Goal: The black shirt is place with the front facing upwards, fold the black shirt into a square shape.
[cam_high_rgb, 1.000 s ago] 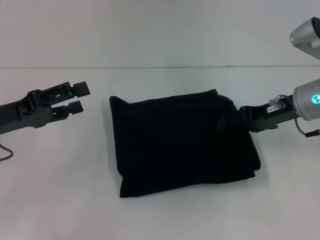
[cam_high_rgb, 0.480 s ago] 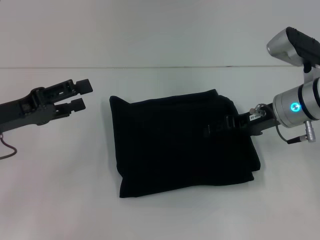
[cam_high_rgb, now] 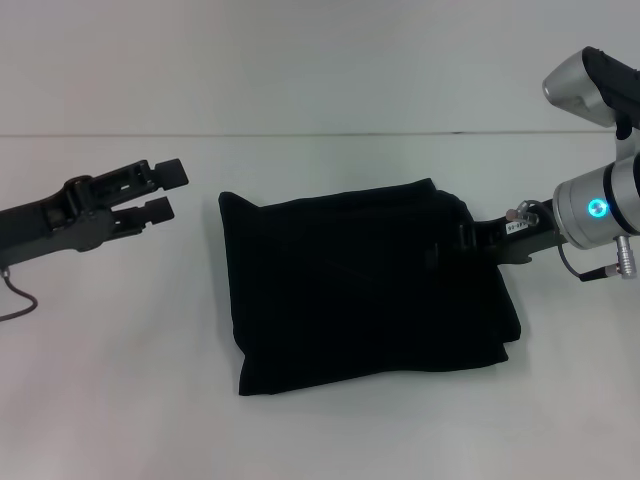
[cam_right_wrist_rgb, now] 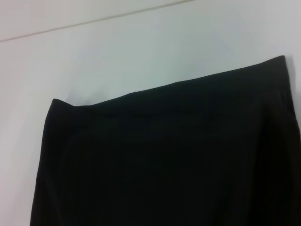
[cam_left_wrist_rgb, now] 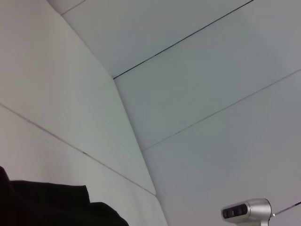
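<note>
On the white table (cam_high_rgb: 120, 380), black shirt (cam_high_rgb: 360, 290) folded roughly square, left tool (cam_high_rgb: 165, 190) released, right tool's (cam_high_rgb: 450, 245) state unclear.

The black shirt (cam_right_wrist_rgb: 169, 160) lies folded on the white table (cam_right_wrist_rgb: 117, 56).

Black shirt (cam_high_rgb: 360, 290): matt cloth, soft, lightly creased. Tabletop (cam_high_rgb: 120, 390): smooth, white, low sheen. Left tool (cam_high_rgb: 165, 190): matt black rigid plastic. Right arm housing (cam_high_rgb: 600, 210), right of frame: brushed silver metal, satin.
</note>
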Controlling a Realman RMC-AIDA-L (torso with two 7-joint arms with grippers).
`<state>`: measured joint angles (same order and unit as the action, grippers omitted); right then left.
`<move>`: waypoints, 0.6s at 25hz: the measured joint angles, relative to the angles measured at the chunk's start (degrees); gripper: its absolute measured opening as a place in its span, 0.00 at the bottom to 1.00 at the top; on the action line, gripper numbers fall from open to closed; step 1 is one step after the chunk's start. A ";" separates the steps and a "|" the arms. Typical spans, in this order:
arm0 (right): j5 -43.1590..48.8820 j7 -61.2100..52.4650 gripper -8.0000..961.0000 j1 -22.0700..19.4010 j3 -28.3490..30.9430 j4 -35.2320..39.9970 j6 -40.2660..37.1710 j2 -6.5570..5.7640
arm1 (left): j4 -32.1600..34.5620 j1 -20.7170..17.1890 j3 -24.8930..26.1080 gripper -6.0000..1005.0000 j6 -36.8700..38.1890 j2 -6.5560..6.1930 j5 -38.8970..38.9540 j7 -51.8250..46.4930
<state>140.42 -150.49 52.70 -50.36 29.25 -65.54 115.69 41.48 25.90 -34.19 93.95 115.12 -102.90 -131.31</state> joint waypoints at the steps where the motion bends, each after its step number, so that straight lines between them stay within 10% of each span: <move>1: 0.01 0.00 0.45 0.00 0.00 0.00 0.04 0.00 | 0.00 0.06 0.00 0.93 0.00 0.01 -0.02 0.00; 15: -0.03 -2.30 0.05 -0.21 -0.02 14.13 -6.44 1.70 | 0.09 0.29 1.07 0.93 0.01 0.17 0.49 -0.33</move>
<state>140.39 -152.79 52.48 -50.38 43.37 -71.98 117.39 41.57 26.20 -33.12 93.96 115.29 -102.41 -131.64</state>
